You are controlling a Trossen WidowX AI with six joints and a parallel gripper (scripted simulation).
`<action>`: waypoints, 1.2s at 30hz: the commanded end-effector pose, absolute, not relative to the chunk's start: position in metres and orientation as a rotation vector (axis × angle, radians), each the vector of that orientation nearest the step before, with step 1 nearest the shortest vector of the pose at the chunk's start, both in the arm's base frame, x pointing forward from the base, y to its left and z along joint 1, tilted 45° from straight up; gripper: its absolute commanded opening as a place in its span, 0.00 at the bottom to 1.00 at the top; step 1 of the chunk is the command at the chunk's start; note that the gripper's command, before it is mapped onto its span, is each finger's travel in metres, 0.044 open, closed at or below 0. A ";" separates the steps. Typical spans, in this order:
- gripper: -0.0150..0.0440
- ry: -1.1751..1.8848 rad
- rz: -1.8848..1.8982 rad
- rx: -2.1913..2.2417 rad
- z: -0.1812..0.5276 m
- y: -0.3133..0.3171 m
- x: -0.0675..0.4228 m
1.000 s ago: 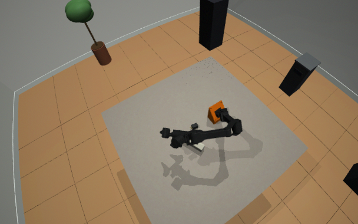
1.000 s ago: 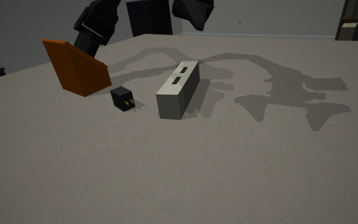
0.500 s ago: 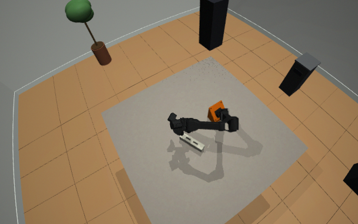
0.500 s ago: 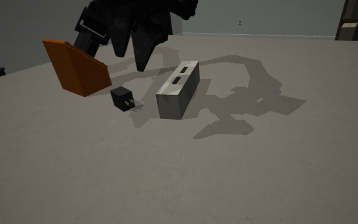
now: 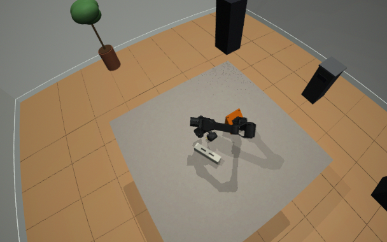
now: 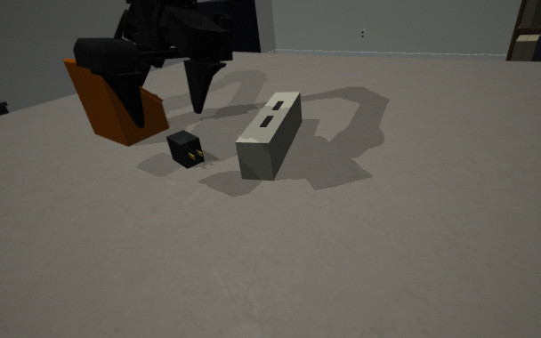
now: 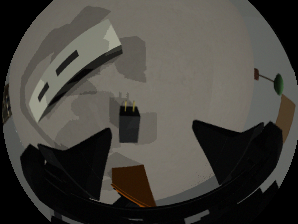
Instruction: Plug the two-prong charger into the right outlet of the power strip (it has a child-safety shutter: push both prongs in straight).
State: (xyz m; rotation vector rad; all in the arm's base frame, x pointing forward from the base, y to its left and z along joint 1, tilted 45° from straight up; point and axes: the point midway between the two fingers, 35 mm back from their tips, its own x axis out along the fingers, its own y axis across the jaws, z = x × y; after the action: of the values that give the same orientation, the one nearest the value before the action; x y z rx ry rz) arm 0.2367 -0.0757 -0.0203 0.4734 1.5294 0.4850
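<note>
Fingers [image 6: 166,107] are hanging released and empty above the charger [image 6: 185,149], which is lying on your desk just beside the strip [image 6: 269,133], prongs sideways. You are likely facing a light, rigid block; grip its flat sides, away from the prongs.

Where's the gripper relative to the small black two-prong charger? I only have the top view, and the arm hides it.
Observer: The gripper is open and above the small black two-prong charger, not touching; the wrist view shows the charger between the fingers.
Operator: Prong direction?
Observer: The brass prongs lie level with the table, pointing sideways, not down.
Operator: Is the strip touching it?
Observer: No, the pale grey box-shaped power strip sits beside it with a gap, slots facing up.
</note>
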 end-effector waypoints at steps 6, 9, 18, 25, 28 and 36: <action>1.00 1.577 0.473 0.767 -0.015 -0.052 0.209; 1.00 1.577 0.473 0.767 -0.015 -0.052 0.209; 1.00 1.577 0.473 0.768 -0.025 -0.043 0.210; 1.00 1.577 0.473 0.768 -0.029 -0.039 0.210; 1.00 1.577 0.473 0.767 -0.032 -0.036 0.211; 1.00 1.576 0.473 0.768 -0.042 -0.027 0.212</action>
State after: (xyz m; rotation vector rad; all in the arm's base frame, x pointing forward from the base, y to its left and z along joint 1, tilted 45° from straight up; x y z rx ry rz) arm 0.2126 -0.0306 -0.0384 0.7590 1.5725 0.4723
